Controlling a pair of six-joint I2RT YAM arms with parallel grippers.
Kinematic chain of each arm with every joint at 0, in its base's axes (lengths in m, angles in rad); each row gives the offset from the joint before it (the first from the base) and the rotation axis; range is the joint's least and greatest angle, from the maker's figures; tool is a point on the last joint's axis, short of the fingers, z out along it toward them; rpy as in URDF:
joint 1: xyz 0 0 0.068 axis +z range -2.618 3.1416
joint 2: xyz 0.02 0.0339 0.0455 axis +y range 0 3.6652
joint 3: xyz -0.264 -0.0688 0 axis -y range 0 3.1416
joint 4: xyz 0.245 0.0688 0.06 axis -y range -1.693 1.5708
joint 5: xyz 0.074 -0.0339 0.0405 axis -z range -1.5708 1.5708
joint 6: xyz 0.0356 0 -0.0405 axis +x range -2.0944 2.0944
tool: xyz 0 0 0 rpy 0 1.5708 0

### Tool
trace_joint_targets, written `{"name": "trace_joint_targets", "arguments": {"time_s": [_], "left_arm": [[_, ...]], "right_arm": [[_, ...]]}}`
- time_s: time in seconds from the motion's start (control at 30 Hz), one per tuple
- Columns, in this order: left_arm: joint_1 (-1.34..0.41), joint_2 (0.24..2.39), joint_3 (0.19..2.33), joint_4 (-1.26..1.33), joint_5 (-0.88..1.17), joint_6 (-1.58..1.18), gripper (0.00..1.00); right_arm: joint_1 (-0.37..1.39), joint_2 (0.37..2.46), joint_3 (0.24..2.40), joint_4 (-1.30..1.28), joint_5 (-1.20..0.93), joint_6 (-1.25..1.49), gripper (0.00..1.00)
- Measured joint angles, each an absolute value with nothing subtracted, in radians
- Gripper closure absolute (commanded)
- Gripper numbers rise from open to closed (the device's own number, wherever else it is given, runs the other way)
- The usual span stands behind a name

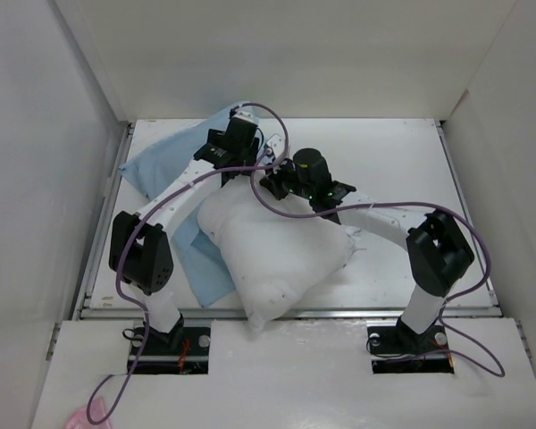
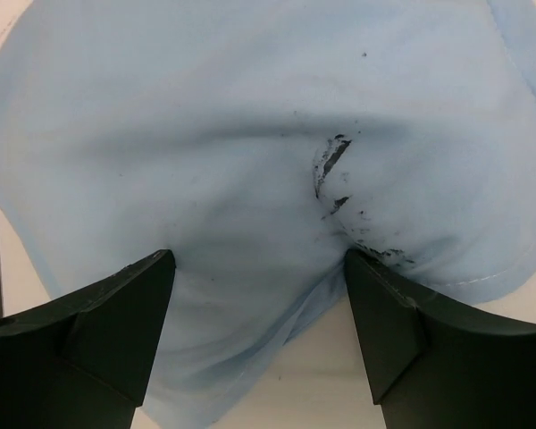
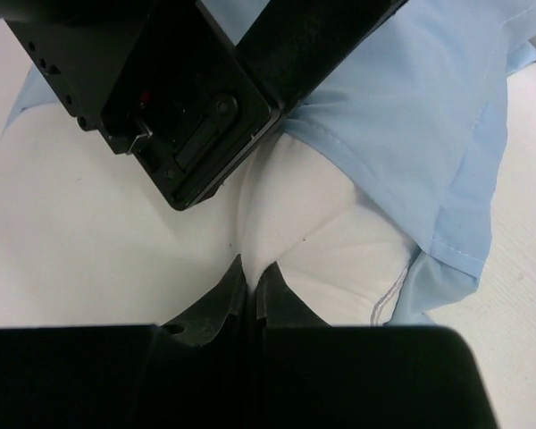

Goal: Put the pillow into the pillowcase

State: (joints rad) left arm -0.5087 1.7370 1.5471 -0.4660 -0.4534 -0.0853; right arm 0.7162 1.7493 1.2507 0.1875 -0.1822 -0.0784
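Note:
The white pillow (image 1: 277, 255) lies across the middle of the table, with one end at the front edge. The light blue pillowcase (image 1: 161, 165) lies at the back left, and part of it runs under the pillow's left side. My left gripper (image 1: 241, 122) is open over the pillowcase (image 2: 250, 134), with its jaws (image 2: 259, 268) wide apart and fabric between them. My right gripper (image 1: 268, 183) is shut on a pinch of the pillow's back end (image 3: 339, 259); its closed tips (image 3: 253, 273) hold white cloth. Blue pillowcase (image 3: 411, 134) drapes over that end.
White walls enclose the table on three sides. The left arm's black wrist (image 3: 188, 89) hangs close above the right gripper. Purple cables (image 1: 375, 206) loop over both arms. A pink scrap (image 1: 76, 418) lies off the table at the front left.

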Motion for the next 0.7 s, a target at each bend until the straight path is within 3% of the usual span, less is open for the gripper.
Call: {"name": "trace_joint_targets", "arguments": {"time_s": [0.23,0.4,0.6,0.7], "left_arm": [[-0.507,1.724,1.538,-0.43,-0.379,-0.013,0.22],[-0.515,1.61,1.399,-0.397,-0.276,0.033,0.19],[-0.525,1.544,1.348,-0.397,-0.291,0.019,0.18],[-0.531,1.592,1.365,-0.384,-0.354,-0.011,0.29]], "right_arm": [[0.716,1.749,1.248,0.189,-0.173,-0.078,1.0],[0.717,1.748,1.248,0.186,-0.173,-0.074,1.0],[0.722,1.746,1.248,0.19,-0.192,-0.071,1.0],[0.721,1.746,1.248,0.19,-0.194,-0.071,1.0]]}}
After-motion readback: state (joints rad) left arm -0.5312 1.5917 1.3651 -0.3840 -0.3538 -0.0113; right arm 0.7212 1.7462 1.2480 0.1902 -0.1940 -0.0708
